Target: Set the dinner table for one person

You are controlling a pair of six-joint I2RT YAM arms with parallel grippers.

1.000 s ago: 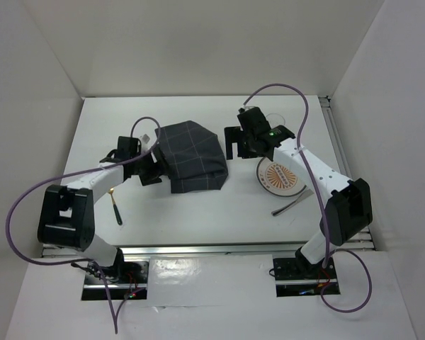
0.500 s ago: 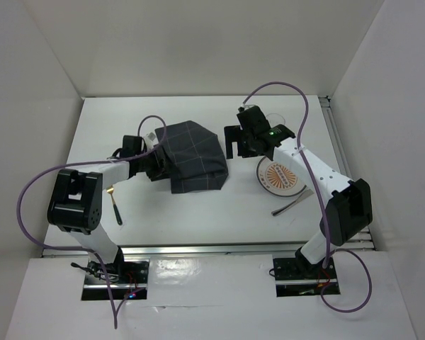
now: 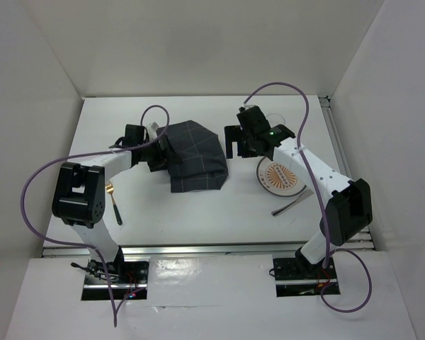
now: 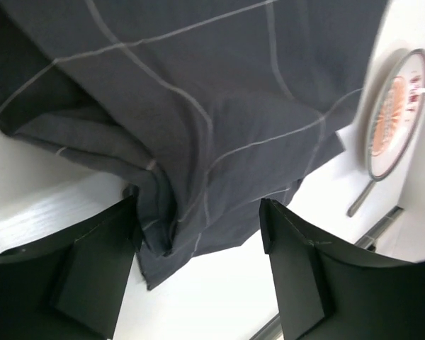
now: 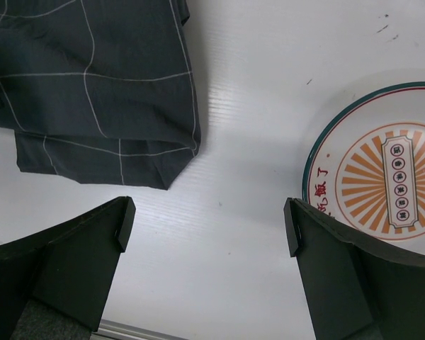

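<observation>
Worktop: white dinner table, spread under everything, bare along its 6 o'clock edge.
Placemat: dark grey checked cloth, bunched and folded at the worktop's middle, not yet spread flat; long axis judged roughly 11 to 5 o'clock in the top view.
Left claw: released, fingers wide apart; at the placemat's 9 o'clock edge, a folded corner of cloth hanging between the fingers and brushing one of them, not pinched.
Right claw: released, nothing between the fingers; above bare worktop, placemat at its 10 o'clock, plate at its 2 o'clock in the wrist view.
Nearer arm: left, already on the cloth; right just beside the opposite edge, apart from it.
Key relation: cloth lying at 3 o'clock from the left claw and 9 o'clock from the right in the top view, so probably a pull outward from both sides to flatten it.
Plate: teal rim, orange sunburst, well apart from the placemat.
Writing: red Chinese characters on the plate's rim and in its centre panel, too small to read surely; no brand visible elsewhere.
</observation>
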